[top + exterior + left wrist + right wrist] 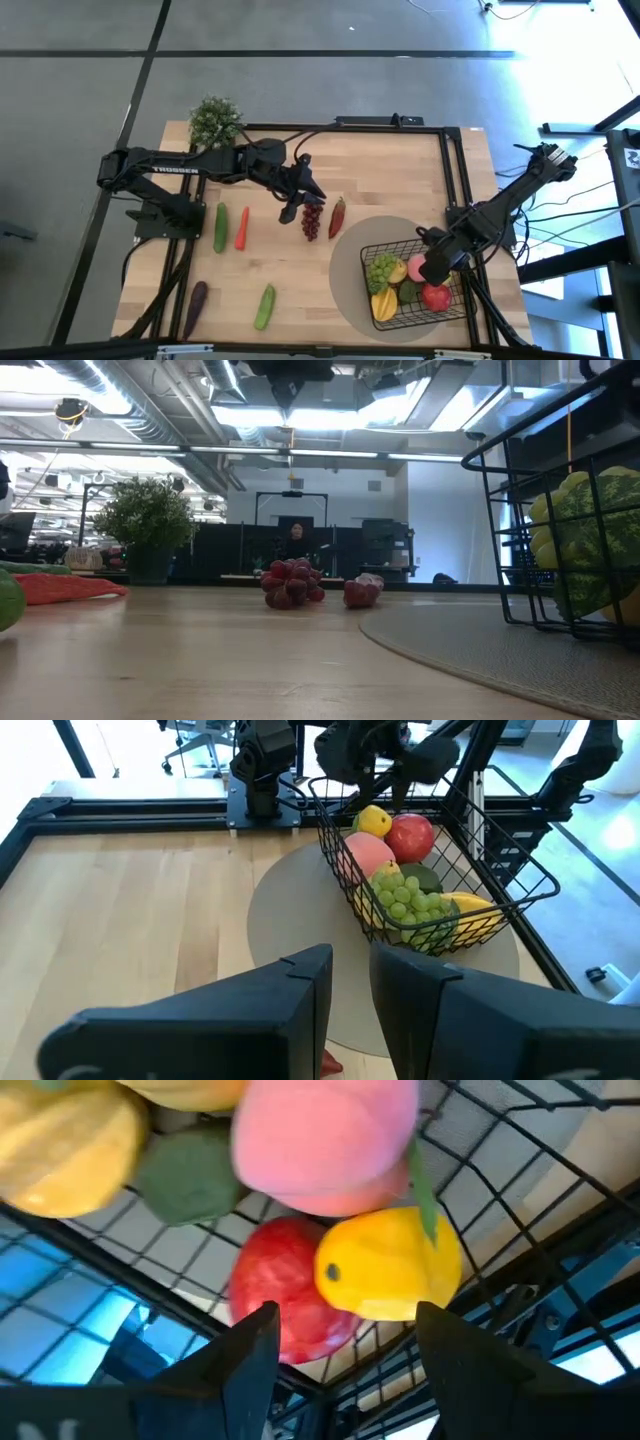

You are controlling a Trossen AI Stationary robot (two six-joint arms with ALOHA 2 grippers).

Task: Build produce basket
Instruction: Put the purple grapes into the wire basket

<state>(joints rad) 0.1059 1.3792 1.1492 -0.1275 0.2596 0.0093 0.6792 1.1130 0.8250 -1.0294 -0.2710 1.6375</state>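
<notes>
1. An eggplant (195, 301) lies near the worktop's (300, 270) front left corner; a cucumber (220, 227) and a carrot (242, 227) lie side by side further back on the left, beside the left arm's base.
2. A leafy potted plant (214, 120) stands at the back left corner.
3. A second cucumber (264, 306) lies near the front edge, left of centre.
4. The left gripper (297, 205) hangs over the middle of the worktop, high above the dark red grapes (312, 220); its fingers stand narrowly apart and hold nothing.
5. A chili (338, 216) lies just right of the grapes.
6. The basket (455, 300) sits on a round grey mat (350, 285) at the front right, holding green grapes (382, 268), peach (417, 266), lemon (390, 1265), apple (436, 296) and other produce.
7. The right gripper (432, 268) is above the basket, fingers part open over the lemon without closing on it.
</notes>
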